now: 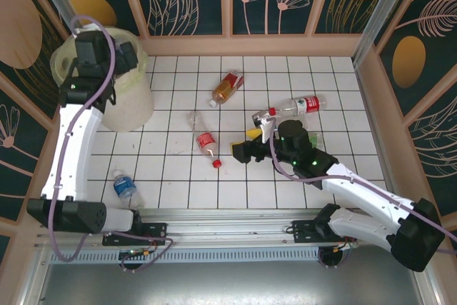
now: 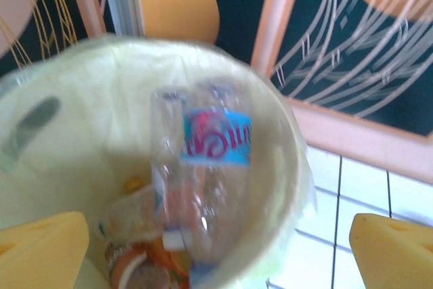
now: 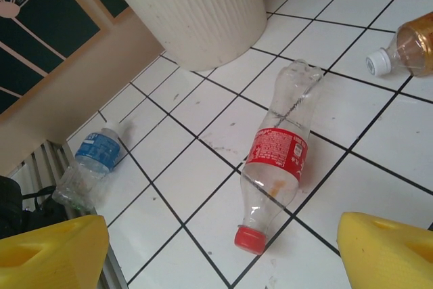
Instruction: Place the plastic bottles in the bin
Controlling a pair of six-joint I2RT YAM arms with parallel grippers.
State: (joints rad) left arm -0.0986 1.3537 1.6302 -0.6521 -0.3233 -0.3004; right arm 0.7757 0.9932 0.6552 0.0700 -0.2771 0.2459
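My left gripper [image 1: 100, 51] hangs over the cream bin [image 1: 136, 101], open. In the left wrist view its yellow fingers [image 2: 40, 252] stand wide apart. A blurred clear bottle with a blue label [image 2: 210, 160] is below them inside the bin [image 2: 287, 167], on top of other bottles. My right gripper [image 1: 246, 142] is open above the tiles, with nothing between its fingers [image 3: 389, 252]. A crushed red-label bottle with a red cap [image 3: 279, 157] [image 1: 207, 144] lies just ahead of it. An amber bottle [image 1: 227, 87] and a blue-label bottle [image 1: 125, 186] also lie on the floor.
A long clear bottle with a red label [image 1: 296, 107] lies right behind the right gripper. The wooden wall [image 1: 250, 44] borders the tiled floor at the back. The metal rail [image 1: 214, 237] with both arm bases runs along the near edge.
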